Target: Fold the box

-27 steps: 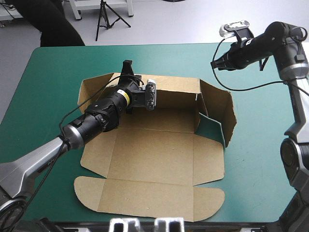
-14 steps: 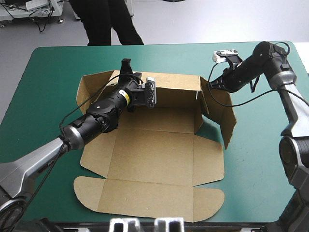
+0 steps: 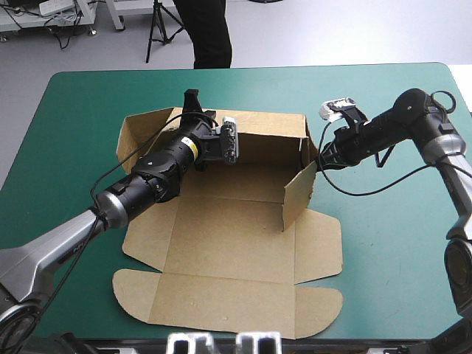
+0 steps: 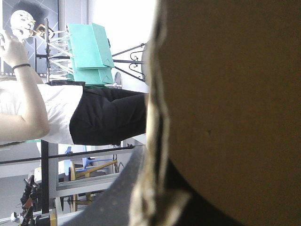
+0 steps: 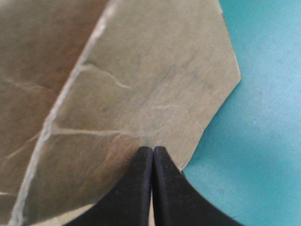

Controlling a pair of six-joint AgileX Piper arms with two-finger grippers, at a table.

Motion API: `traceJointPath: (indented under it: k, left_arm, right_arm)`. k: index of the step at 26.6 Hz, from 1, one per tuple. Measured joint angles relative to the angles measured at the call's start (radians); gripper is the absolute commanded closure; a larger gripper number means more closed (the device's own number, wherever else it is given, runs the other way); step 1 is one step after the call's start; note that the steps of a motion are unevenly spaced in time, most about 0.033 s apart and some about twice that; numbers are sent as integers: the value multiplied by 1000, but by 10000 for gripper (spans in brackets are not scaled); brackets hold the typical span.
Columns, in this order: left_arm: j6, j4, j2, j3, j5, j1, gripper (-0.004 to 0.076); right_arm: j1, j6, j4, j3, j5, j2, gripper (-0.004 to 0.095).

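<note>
Teal-green table [image 3: 383, 258] | box [image 3: 228, 236] right wall just ahead of closed right gripper [image 5: 153, 150] | left gripper [image 3: 195, 107] at back wall, grip unclear

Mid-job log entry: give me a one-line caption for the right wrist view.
Shut right hand, its tip against a creased panel of the brown box, the teal-green cover alongside.

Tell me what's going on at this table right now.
Two robot arms are folding a brown box on the teal-green table. The left gripper is shut on the box's far wall, which stands upright. The right gripper, fingers shut, has its tip against the outside of the right side wall, which is raised and stands across the base. The near panels lie flat.
</note>
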Motion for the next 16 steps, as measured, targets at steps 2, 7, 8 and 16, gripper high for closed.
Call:
traceJointPath:
  k: [2, 7, 8, 16]
  left_arm:
    - [0, 0, 0, 0, 0, 0, 732]
    - [0, 0, 0, 0, 0, 0, 732]
    - [0, 0, 0, 0, 0, 0, 732]
    - [58, -2, 0, 0, 0, 0, 732]
  right_arm:
    - [0, -63, 35, 35, -49, -26, 925]
    - [0, -228, 121, 165, -194, -116, 924]
    - [0, -259, 132, 191, -225, -129, 924]
    - [0, -809, 488, 562, -567, -312, 863]
